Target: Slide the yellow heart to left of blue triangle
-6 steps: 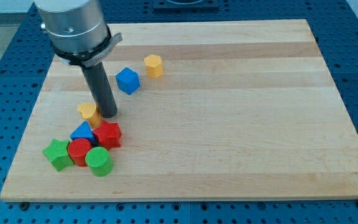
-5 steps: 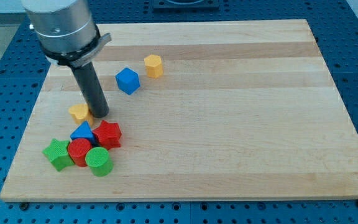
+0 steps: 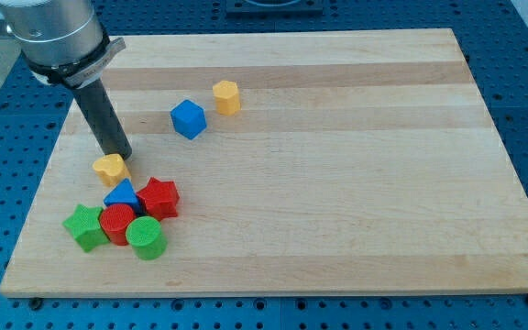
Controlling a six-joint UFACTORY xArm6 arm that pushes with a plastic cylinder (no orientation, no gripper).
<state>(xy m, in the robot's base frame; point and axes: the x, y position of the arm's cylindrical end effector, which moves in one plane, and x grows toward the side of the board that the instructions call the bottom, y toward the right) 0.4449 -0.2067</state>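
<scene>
The yellow heart [image 3: 110, 168] lies on the wooden board near its left side, just above the blue triangle [image 3: 121, 194]. My tip [image 3: 118, 154] stands at the heart's upper right edge, touching or nearly touching it. The blue triangle sits in a cluster with a red star [image 3: 159, 197], a red block [image 3: 116, 223], a green star [image 3: 83, 226] and a green cylinder [image 3: 145, 237].
A blue cube [image 3: 189, 119] and a yellow hexagonal block [image 3: 226, 96] lie higher up on the board [image 3: 337, 165]. The board's left edge is close to the heart and the cluster.
My tip has moved left and up the view. The yellow heart has slid a little to the left, from above the triangle's right part to above its left part.
</scene>
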